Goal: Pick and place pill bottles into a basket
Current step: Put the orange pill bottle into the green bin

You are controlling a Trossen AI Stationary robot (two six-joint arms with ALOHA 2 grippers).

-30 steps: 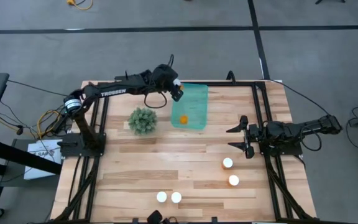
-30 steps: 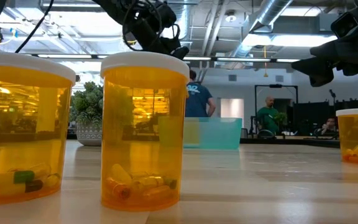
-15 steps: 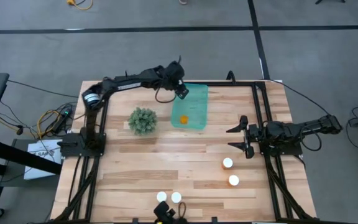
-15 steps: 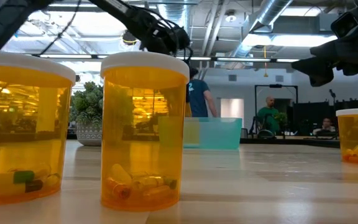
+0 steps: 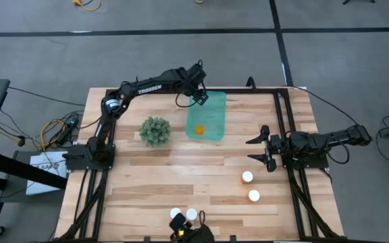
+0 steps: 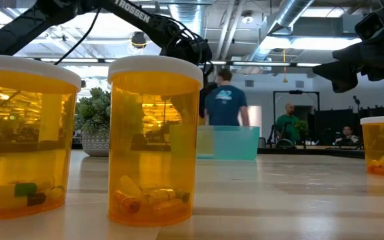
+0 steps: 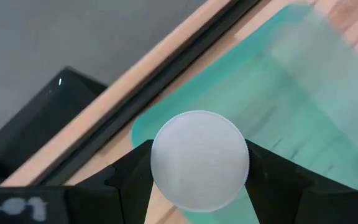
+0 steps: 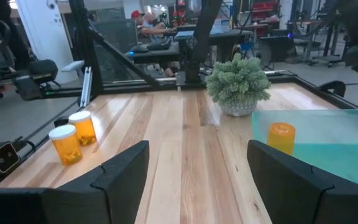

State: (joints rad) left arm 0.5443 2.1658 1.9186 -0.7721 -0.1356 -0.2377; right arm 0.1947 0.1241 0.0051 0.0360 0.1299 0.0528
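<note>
Left gripper point(image 5: 199, 98) is over the far left corner of the basket point(image 5: 211, 128), clamped on a pill bottle point(image 7: 199, 160); in the left wrist view both fingers point(image 7: 132, 180) press the sides of its white cap, with the teal bin wall below and behind it. One orange bottle point(image 5: 199, 129) already sits inside the basket, also seen from the right wrist point(image 8: 281, 136). Four more bottles stand on the table: a pair side by side at the near edge point(image 5: 175, 214) point(image 5: 192, 214), which fill the low view as two big orange cylinders with pills inside point(image 6: 155, 140) point(image 6: 24, 137), and two capped ones near the right arm point(image 5: 247, 177) point(image 5: 253, 196). Right gripper point(image 5: 262, 149) waits over the table's right side, fingers spread apart and holding nothing, pointed toward the middle. Green plant point(image 5: 154, 131) sits just left of the basket, not touching it. Low view shows the basket far back point(image 6: 227, 143) and people standing in the room behind point(image 6: 225, 104)
</note>
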